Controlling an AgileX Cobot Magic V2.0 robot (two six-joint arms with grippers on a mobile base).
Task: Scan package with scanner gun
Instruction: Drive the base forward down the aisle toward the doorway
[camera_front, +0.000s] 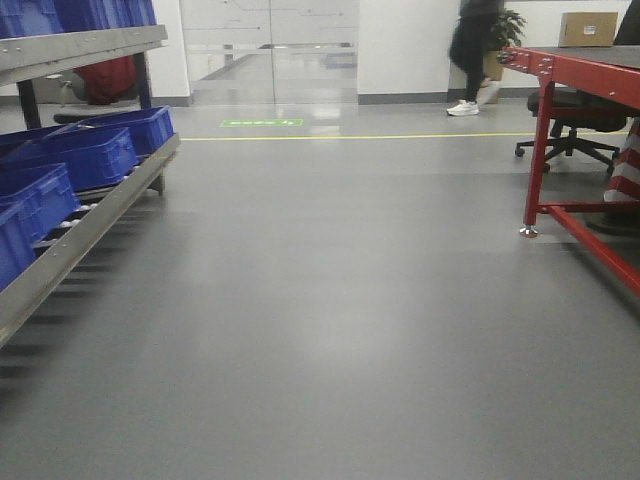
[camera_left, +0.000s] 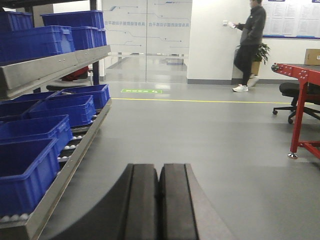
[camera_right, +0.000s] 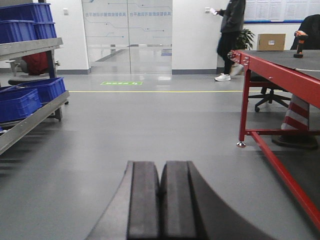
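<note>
Left gripper (camera_left: 160, 174) noted at bottom centre; two dark rubber pads pressed flush together. Blue plastic crates (camera_left: 25, 170) ranged on grey metal roller rack (camera_left: 55, 67) at left. Red metal table frame (camera_left: 300, 105) seen at right edge. Person in dark clothing (camera_left: 251, 35) standing at white far wall. Yellow floor line (camera_left: 200, 101) crossing grey floor.

Left fingers (camera_left: 142, 205) and right fingers (camera_right: 144, 202) are matte black, pressed together.
</note>
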